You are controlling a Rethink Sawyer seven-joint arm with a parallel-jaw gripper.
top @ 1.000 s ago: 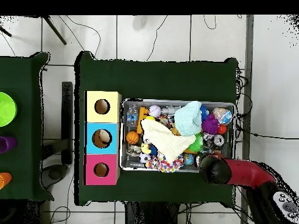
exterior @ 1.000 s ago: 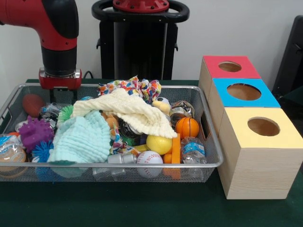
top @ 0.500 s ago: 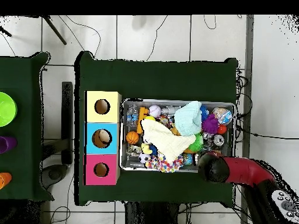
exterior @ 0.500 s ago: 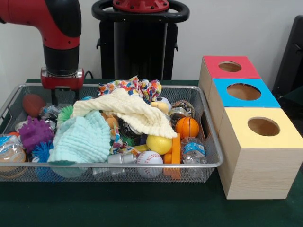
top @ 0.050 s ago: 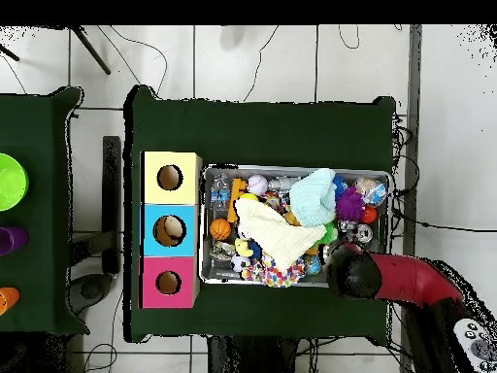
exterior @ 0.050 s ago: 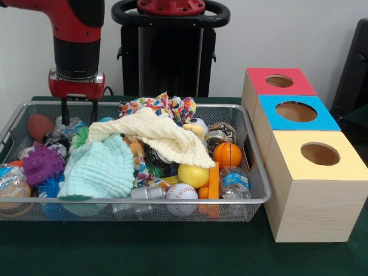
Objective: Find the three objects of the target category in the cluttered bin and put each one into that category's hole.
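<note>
Front view: the end effector [exterior @ 0.050 s ago: 78, 112] hangs over the far left corner of the wire bin [exterior @ 0.050 s ago: 172, 202], its two thin black fingers [exterior @ 0.050 s ago: 65, 110] apart and reaching down to a crinkled plastic-wrapped item [exterior @ 0.050 s ago: 68, 127]; whether they pinch it I cannot tell. Within the bin, a cream cloth [exterior @ 0.050 s ago: 158, 135] drapes across the middle and a mint cloth [exterior @ 0.050 s ago: 99, 168] lies on its left. A purple spiky ball [exterior @ 0.050 s ago: 41, 161] sits left of the mint cloth. An orange basketball [exterior @ 0.050 s ago: 227, 154], a yellow ball [exterior @ 0.050 s ago: 193, 175] and a baseball [exterior @ 0.050 s ago: 181, 192] lie near the bin's right front. Just right of the bin stand three boxes with holes: red [exterior @ 0.050 s ago: 279, 82], blue [exterior @ 0.050 s ago: 296, 112], yellow [exterior @ 0.050 s ago: 320, 155].

Overhead view: the red arm [top @ 0.050 s ago: 393, 280] covers the bin's lower right corner, hiding the end effector. The boxes [top @ 0.050 s ago: 170, 229] line the bin's left side on the green tabletop [top @ 0.050 s ago: 262, 126].
</note>
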